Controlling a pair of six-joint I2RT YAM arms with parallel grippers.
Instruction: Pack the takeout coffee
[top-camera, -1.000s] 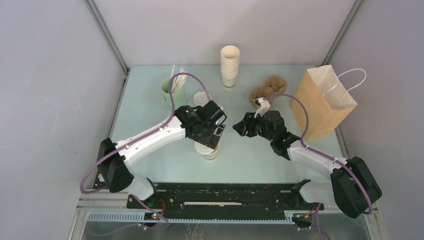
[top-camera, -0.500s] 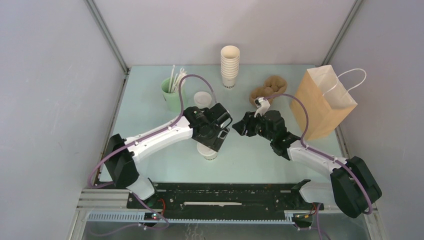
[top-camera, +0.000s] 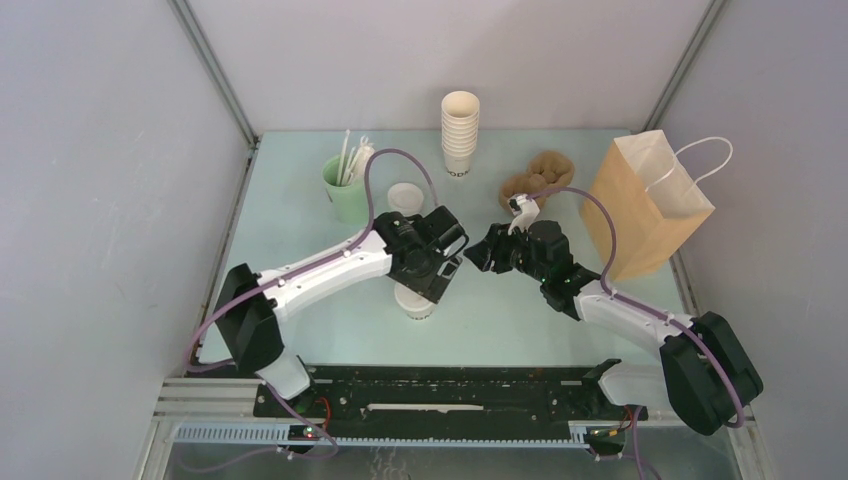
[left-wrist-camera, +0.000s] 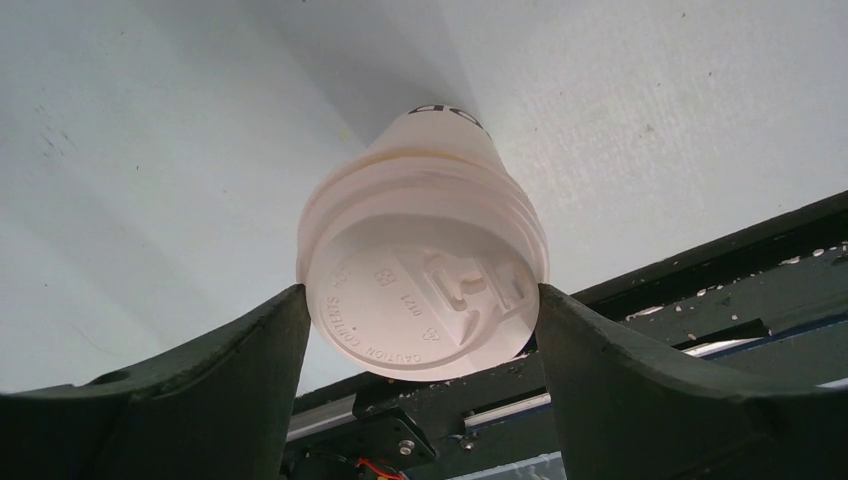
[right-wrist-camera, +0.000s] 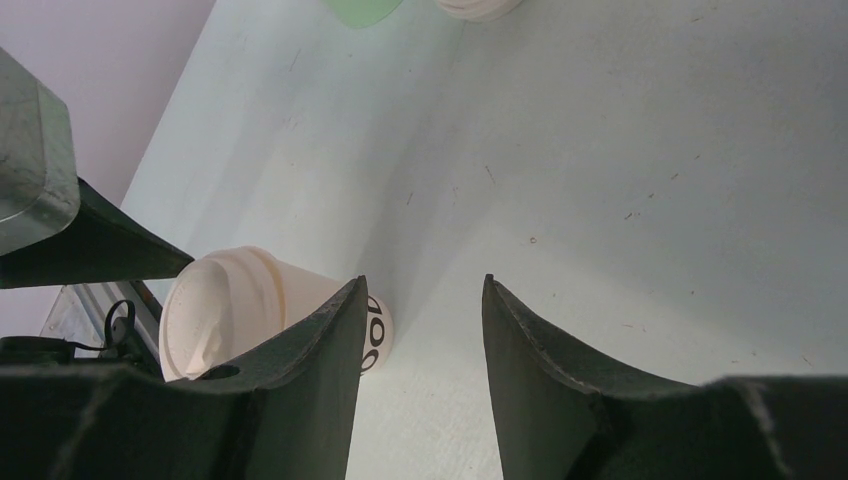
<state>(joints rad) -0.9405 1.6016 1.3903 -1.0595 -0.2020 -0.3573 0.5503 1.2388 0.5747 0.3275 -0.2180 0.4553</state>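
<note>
The takeout coffee (top-camera: 415, 303), a small white cup with a white lid and dark lettering, stands on the table near the front middle. My left gripper (top-camera: 432, 285) hangs right over it. In the left wrist view the lid (left-wrist-camera: 425, 290) fills the gap of the left gripper (left-wrist-camera: 420, 292), and both fingertips line up with its rim. My right gripper (top-camera: 482, 256) hovers just right of the cup, open with only bare table between its fingers (right-wrist-camera: 330, 340). From the right wrist the cup (right-wrist-camera: 240, 300) shows at the left, behind the left finger.
A brown paper bag (top-camera: 645, 205) with white handles stands open at the right. A tall stack of lidless white cups (top-camera: 460, 130) is at the back, brown cardboard pieces (top-camera: 535, 178) beside it. A mint-green cup with straws (top-camera: 345, 190) and a loose white lid (top-camera: 405, 197) sit back left.
My left arm has swung its wrist a little right above the cup. The cup and the right arm have stayed put.
</note>
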